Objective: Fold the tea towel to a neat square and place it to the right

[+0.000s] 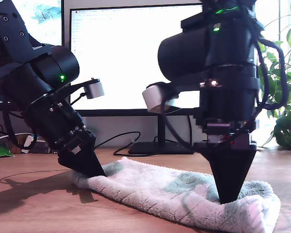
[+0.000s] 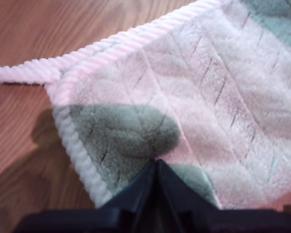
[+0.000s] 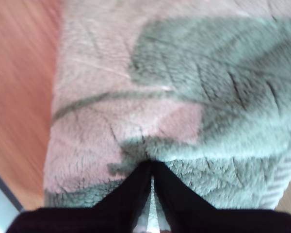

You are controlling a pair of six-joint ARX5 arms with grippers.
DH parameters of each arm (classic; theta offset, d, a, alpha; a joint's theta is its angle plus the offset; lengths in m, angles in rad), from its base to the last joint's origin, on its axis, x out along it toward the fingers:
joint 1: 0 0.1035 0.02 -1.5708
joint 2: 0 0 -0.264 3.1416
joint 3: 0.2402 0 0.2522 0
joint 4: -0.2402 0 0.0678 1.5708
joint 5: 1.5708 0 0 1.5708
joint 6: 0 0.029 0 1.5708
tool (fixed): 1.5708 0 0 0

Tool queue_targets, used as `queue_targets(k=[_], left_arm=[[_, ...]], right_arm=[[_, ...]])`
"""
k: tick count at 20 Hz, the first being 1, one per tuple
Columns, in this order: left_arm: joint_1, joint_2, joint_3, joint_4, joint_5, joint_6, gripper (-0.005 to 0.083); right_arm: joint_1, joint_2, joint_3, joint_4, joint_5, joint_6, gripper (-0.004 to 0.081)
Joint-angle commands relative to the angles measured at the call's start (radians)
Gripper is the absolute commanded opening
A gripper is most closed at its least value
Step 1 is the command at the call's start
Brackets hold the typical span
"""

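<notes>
- Since the off-white fluffy terry tea towel (image 1: 184,196) is soft, light and limp, I judge it will sag and slide; best taken at the beaded hem (image 2: 77,145) or a corner.
- Towel lies bunched on the brown wooden desk (image 1: 34,204), before the monitor (image 1: 131,53).
- My first hand (image 2: 156,165), jaws together, tip on a towel corner.
- My second hand (image 3: 152,172), jaws nearly closed, pinching pile near an edge.

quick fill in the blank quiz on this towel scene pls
1. The tea towel lies on a ___ table.
2. My first gripper touches the towel near a hemmed ___ of it.
3. My second gripper presses into the towel toward the exterior view's ___ side.

Missing words: wooden; corner; right
</notes>
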Motion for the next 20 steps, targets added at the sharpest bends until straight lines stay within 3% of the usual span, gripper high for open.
queue_targets(k=[1, 11, 17, 20], left_arm=[[-0.004, 0.039, -0.007, 0.016, 0.011, 0.004, -0.0024], [-0.024, 0.044, 0.005, 0.119, 0.021, 0.027, -0.0024], [-0.031, 0.109, 0.053, 0.136, 0.023, 0.032, -0.0024], [-0.039, 0.128, 0.080, 0.109, 0.065, 0.060, -0.0024]], right_arm=[[0.051, 0.061, -0.029, 0.019, -0.046, 0.000, -0.0013], [0.159, 0.061, -0.029, 0.088, -0.102, 0.065, -0.0013], [0.173, 0.061, -0.029, 0.109, -0.137, 0.099, -0.0013], [0.172, 0.061, -0.029, 0.112, -0.136, 0.100, -0.0013]])
